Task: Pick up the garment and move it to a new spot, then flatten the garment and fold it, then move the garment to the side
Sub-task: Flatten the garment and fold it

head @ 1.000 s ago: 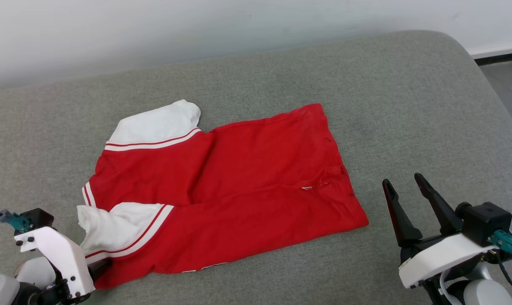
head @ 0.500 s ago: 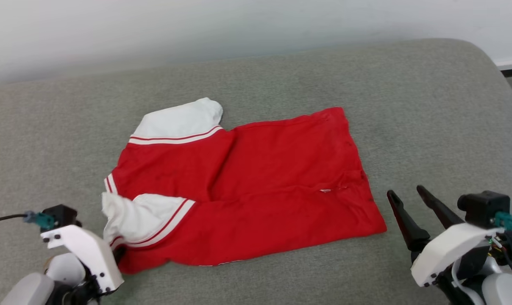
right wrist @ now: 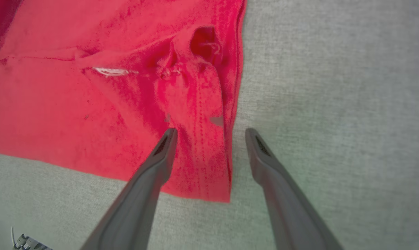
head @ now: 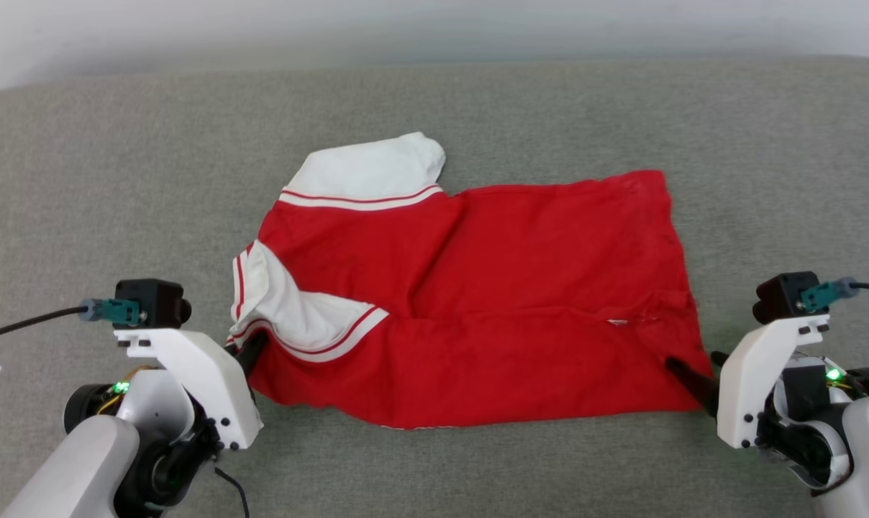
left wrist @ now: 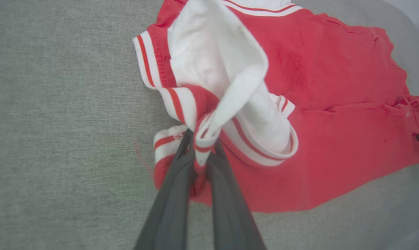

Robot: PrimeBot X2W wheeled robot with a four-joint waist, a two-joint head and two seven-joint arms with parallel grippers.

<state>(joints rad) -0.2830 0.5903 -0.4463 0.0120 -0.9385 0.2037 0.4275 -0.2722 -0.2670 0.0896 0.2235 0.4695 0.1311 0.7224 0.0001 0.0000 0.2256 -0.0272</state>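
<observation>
Garment (head: 478, 324) lies part-folded on grey cushion (head: 118, 180). Left gripper (left wrist: 202, 139) is clamped on the striped sleeve trim (left wrist: 181, 107), probably to drag it. Right gripper (right wrist: 211, 131) straddles the hem corner (right wrist: 209, 173), jaws wide, nothing gripped yet.

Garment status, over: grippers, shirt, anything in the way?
Left gripper shut on garment at striped sleeve trim. Right gripper open, straddling its near hem corner. Bulk lies flat on grey cushion. Nothing seen blocking.
</observation>
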